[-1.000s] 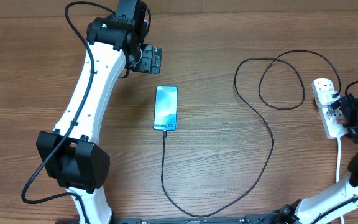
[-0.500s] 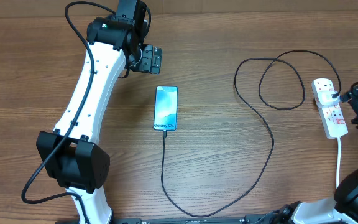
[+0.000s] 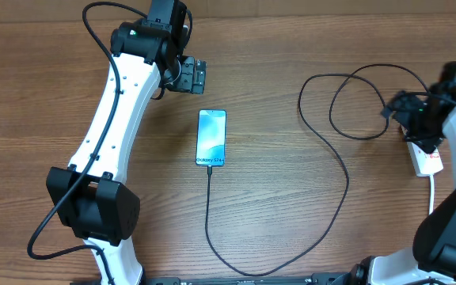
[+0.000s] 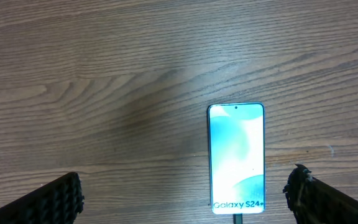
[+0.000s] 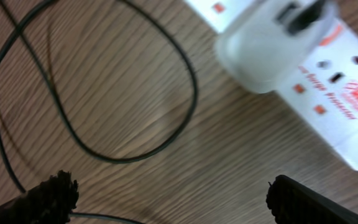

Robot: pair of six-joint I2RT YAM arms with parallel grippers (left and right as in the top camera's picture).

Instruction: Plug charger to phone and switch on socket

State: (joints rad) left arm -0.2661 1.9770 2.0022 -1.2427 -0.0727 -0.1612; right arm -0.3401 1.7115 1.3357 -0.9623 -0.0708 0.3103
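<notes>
Now, phone (image 3: 211, 138): flat on the table (image 3: 275, 71), screen up and lit, near my left claw (image 3: 191, 76) and well apart from the socket (image 5: 331, 93).
Charger (image 3: 347, 180): thin black cable. One end meets the phone's near edge, and I judge it seated there. The rest runs in a wide bend and a loop towards the socket.
Socket: white strip at the table's right side, with small red switches (image 5: 299, 88) along it. A pale block (image 5: 269, 53) with a dark part on top stands on its far end, too blurred to name surely; probably the charger's plug.
Left claw: spread wide, holding nothing, hovering beyond the phone's far end and a little to its left.
Right claw (image 5: 176, 202): spread wide, holding nothing, above the wood between the loop and the socket's far end.
Step in hand: I judge the plugging done and the switch not yet pressed. Whether any switch is on I cannot tell.
Risk, wrong switch: the reds sit close together and my claw stands wide, so a broad press could rock a neighbour instead.
Risk, sliding strip: a sideways push would shove the strip along the wood rather than tip the switch.
Risk, snagged loop: the loop lies just beside my right fingers (image 5: 45, 196). Catching it would tug the cable and could pull the tip out of the phone.
Risk, knocked plug: brushing the pale block could loosen it in its outlet.
</notes>
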